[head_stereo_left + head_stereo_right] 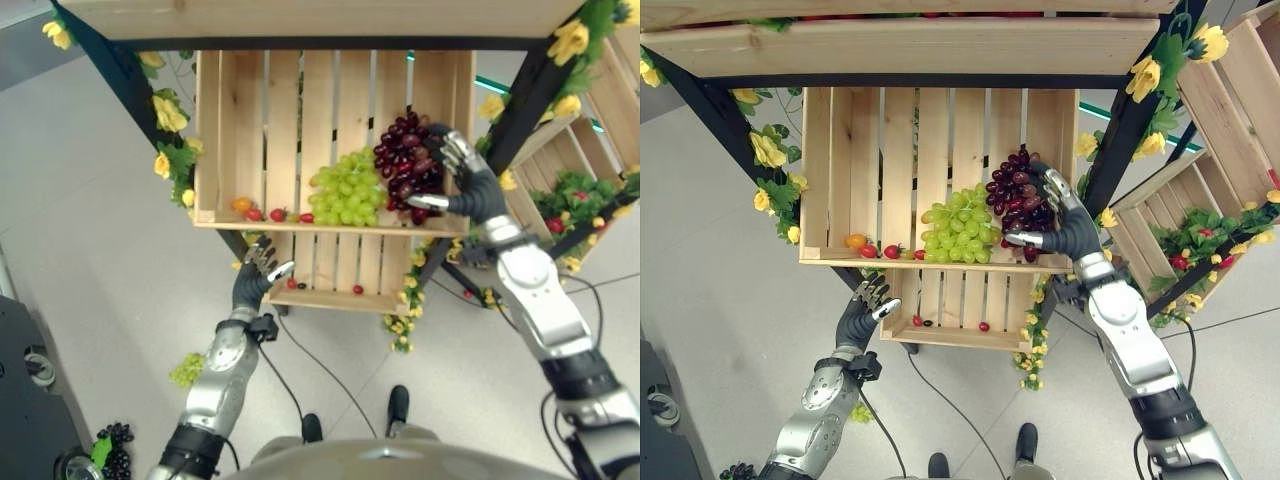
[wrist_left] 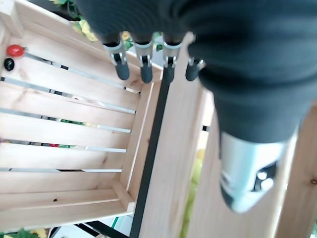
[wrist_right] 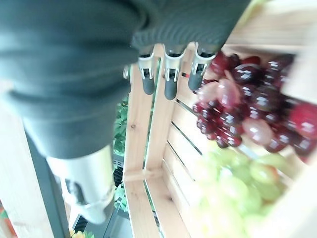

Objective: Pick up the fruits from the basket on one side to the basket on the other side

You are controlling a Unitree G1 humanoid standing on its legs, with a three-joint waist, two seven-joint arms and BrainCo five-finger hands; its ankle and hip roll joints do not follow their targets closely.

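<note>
Reaching into the upper crate (image 1: 208,140), right hand (image 1: 470,185) spreads open fingers beside the red grape bunch (image 1: 408,165) at its 3 o'clock, ready to grasp. Left hand (image 1: 255,275) idles relaxed and empty near the lower crate (image 1: 330,298), at the upper crate's 6 o'clock; green grapes (image 1: 348,190) lie beside the red bunch.

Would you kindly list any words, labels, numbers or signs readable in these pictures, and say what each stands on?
None: no readable text stands on the upper wooden crate, the lower crate, the red grapes, the green grapes or the right hand.
</note>
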